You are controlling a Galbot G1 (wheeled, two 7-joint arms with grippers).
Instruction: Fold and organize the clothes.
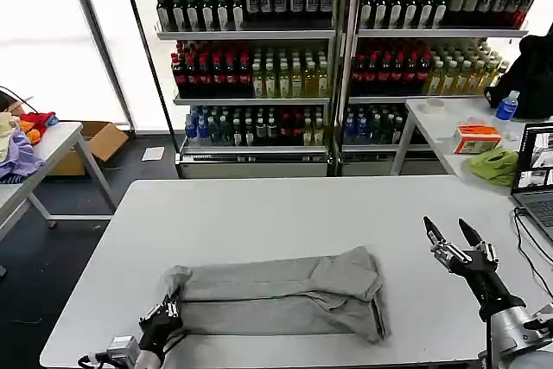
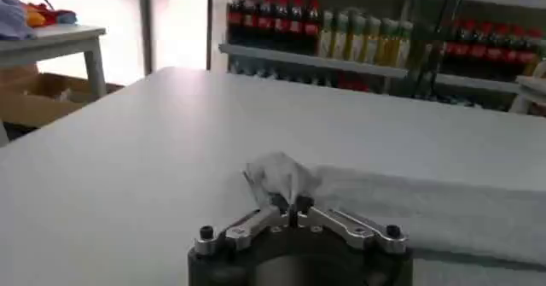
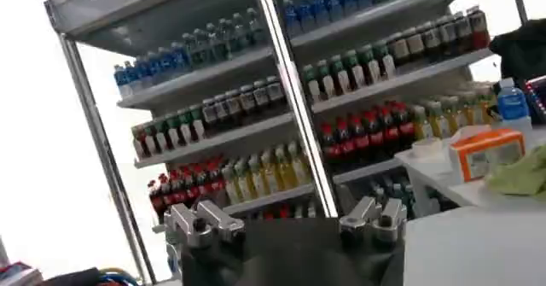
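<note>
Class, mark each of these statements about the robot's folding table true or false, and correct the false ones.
1. The grey shirt lies folded into a long strip on the white table. True.
2. The left gripper is shut on the shirt's left end. True.
3. The right gripper is pinching the shirt's right end. False: it is open and raised above the table, apart from the shirt.
4. A shelf of bottles stands behind the table. True.
5. A laptop sits in the middle of the table. False: the laptop is at the right edge.
</note>
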